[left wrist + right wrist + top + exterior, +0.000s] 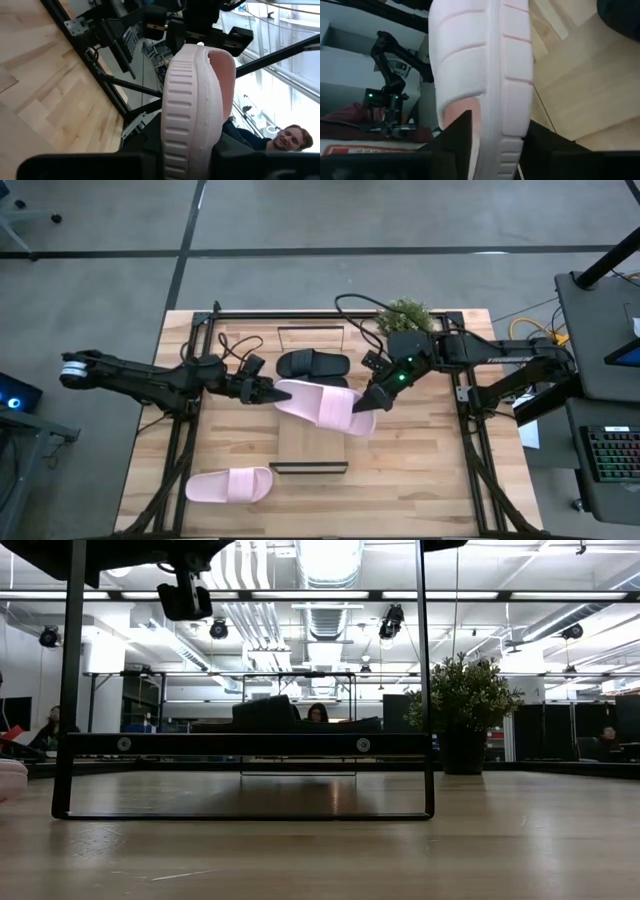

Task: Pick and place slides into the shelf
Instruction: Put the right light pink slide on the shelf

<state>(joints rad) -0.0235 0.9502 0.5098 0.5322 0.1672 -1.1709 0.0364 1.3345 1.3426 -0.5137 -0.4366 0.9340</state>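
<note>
A pale pink slide (320,406) hangs over the shelf (310,445), a narrow wood board between black frame ends. My left gripper (272,392) is shut on its left end. My right gripper (368,402) is at its strap end (465,75); I cannot tell whether it still touches the slide. A black slide (313,364) rests sole-down on the far part of the shelf. A second pink slide (228,485) lies flat on the table near the near left corner. My left gripper pinches the pink slide's heel end (192,145) between its two fingers (145,157). The fingers come in level from the table's left and lie along the slide. The slide reaches away from them toward the right arm, strap end farthest, lifted clear of the shelf.
A potted plant (405,313) stands at the table's far edge beside the right arm. The black rig frame (240,745) runs along the table's sides. Bare board lies near of the held slide. People sit in the room beyond (285,137).
</note>
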